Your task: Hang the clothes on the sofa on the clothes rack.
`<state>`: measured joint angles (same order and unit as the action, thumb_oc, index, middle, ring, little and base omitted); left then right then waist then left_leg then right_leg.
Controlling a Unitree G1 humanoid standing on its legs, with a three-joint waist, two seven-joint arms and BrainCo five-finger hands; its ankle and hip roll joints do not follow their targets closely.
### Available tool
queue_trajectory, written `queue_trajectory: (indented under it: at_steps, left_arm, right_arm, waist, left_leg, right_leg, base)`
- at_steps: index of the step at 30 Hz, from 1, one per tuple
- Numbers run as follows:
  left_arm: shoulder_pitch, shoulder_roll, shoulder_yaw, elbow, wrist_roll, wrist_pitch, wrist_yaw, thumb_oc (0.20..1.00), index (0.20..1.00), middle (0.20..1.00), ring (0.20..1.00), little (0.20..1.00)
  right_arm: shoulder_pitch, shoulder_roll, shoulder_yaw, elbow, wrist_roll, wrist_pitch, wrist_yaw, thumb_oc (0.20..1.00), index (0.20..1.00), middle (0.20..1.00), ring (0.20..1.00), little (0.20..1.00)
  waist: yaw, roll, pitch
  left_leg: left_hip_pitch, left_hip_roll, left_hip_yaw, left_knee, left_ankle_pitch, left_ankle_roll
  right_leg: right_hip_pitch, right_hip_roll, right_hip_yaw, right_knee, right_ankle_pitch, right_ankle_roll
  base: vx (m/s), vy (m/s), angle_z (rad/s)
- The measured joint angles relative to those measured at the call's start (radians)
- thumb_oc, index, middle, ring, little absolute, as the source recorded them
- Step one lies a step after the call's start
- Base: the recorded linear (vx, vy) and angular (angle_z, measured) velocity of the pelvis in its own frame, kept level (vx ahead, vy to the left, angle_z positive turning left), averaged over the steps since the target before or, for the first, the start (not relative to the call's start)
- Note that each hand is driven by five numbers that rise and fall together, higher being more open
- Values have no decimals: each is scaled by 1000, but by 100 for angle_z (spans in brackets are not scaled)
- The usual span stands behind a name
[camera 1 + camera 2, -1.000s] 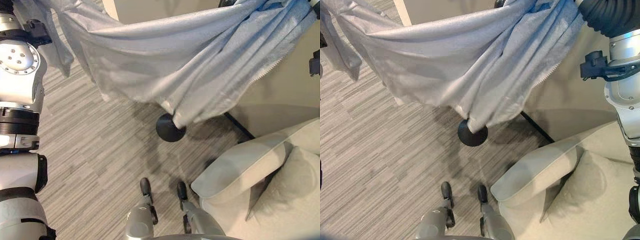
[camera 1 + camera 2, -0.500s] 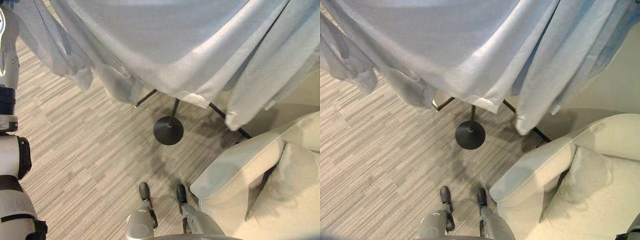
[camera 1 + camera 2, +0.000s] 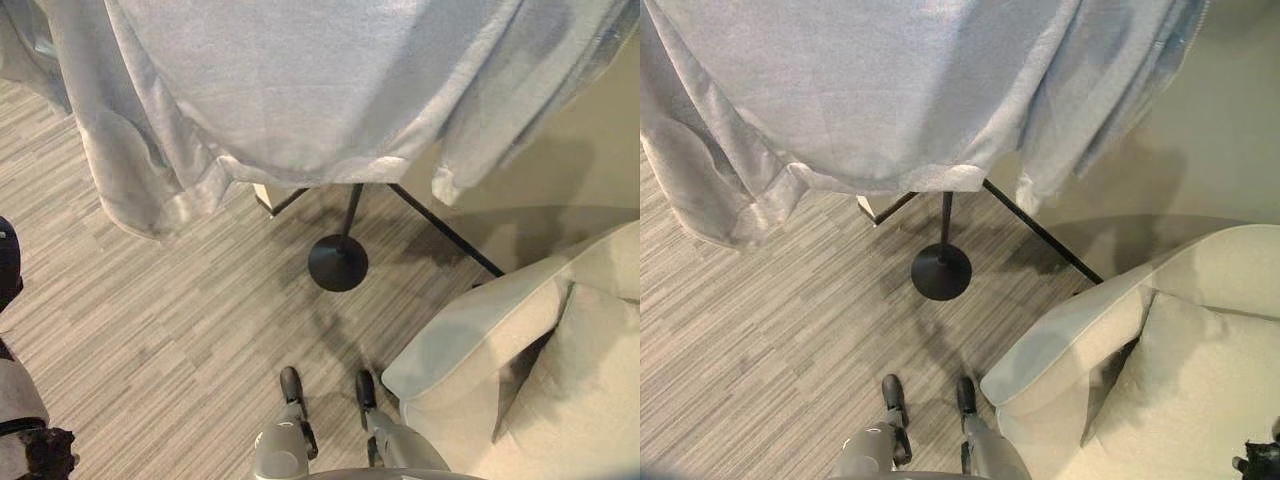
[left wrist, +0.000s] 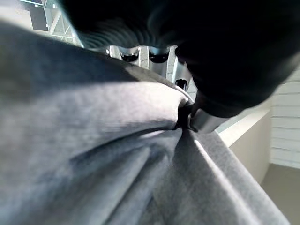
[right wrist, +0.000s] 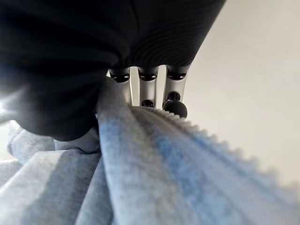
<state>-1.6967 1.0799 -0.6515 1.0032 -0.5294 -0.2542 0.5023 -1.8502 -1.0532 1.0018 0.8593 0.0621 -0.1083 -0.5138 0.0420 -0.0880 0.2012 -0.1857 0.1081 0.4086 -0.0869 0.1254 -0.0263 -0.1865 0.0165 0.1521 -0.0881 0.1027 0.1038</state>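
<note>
The pale blue-grey fabric garment (image 3: 300, 90) spreads across twelve o'clock, above the black round-footed clothes rack (image 3: 338, 262). The left hand (image 4: 187, 101) and right hand (image 5: 147, 86) each pinch its cloth. The lift looks done; draping and release remain. The cream upholstered sofa (image 3: 520, 370) sits at four o'clock.

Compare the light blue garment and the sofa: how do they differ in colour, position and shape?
The garment is pale blue-grey, while the sofa is cream. The garment hangs above the floor, spread wide with loose folds; the sofa stands on the floor, padded, and keeps a firm rounded form. The garment is gripped in the left hand and in the right hand; nothing touches the sofa. Both are soft textile surfaces.
</note>
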Motion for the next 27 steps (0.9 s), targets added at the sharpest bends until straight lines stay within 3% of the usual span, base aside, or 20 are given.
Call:
queue_trajectory:
  at_steps: [5,11,14,17,20,21,22,25,26,27]
  left_arm:
    - [1,-58,-62,31,53,40,-6,200,200,200,200,200]
    - [48,-204,-117,68,188,83,-13,200,200,200,200,200]
    - [75,-203,-109,76,209,95,-17,200,200,200,200,200]
    - [125,-197,-87,72,236,100,-17,200,200,200,200,200]
    - [246,-189,0,36,250,105,-26,200,200,200,200,200]
    - [382,-183,127,-77,257,102,-23,200,200,200,200,200]
    - [468,-192,198,-143,269,96,-16,200,200,200,200,200]
    - [590,-206,268,-184,275,90,-11,200,200,200,200,200]
    - [618,-207,265,-196,276,78,-11,200,200,200,200,200]
    - [612,-213,261,-188,276,78,-12,200,200,200,200,200]
  right_arm:
    - [2,71,16,91,0,37,39,200,200,200,200,200]
    - [142,107,-36,146,-3,55,55,200,200,200,200,200]
    - [224,116,-90,121,-5,53,61,200,200,200,200,200]
    - [366,124,-161,65,-6,50,62,200,200,200,200,200]
    - [605,129,-287,-178,-9,39,61,200,200,200,200,200]
    - [868,142,-488,-413,-36,29,45,200,200,200,200,200]
    - [1030,160,-607,-527,-54,6,35,200,200,200,200,200]
    - [1237,229,-675,-607,-82,-33,42,200,200,200,200,200]
    - [1278,246,-696,-634,-82,-51,40,200,200,200,200,200]
    - [1265,244,-694,-629,-84,-58,47,200,200,200,200,200]
  waist:
    - [-6,-14,-16]
    - [-49,-49,-22]
    - [-78,-66,-24]
    - [-80,-84,-23]
    - [-89,-89,-21]
    - [-89,-88,-20]
    - [-79,-85,-16]
    - [-76,-101,-4]
    - [-79,-99,0]
    - [-77,-82,11]
  left_leg:
    - [-46,2,12,0,2,1]
    - [-91,9,15,0,4,2]
    - [-108,15,24,0,4,2]
    - [-107,31,41,1,4,1]
    - [-103,33,44,2,3,1]
    - [-95,36,43,12,3,1]
    - [-94,40,39,26,3,1]
    - [-111,46,38,101,-8,-13]
    - [-118,40,37,85,-19,-29]
    - [-100,31,32,14,18,-44]
  right_leg:
    - [-53,8,-1,1,16,-8]
    - [-105,16,-20,2,26,-2]
    - [-130,23,-20,2,33,-1]
    - [-143,38,-23,2,57,22]
    - [-154,42,-22,2,63,23]
    - [-147,43,-23,4,63,23]
    - [-144,44,-24,14,63,23]
    - [-130,33,-24,20,64,21]
    - [-129,26,-21,20,65,21]
    - [-128,34,-21,15,64,21]
  base:
    - [-19,9,-10]
    - [-19,-5,-4]
    - [-32,-13,-14]
    - [-11,14,-33]
    - [7,32,-28]
    - [8,16,-16]
    - [13,0,-12]
    - [4,-3,-6]
    - [0,0,0]
    - [-4,1,-11]
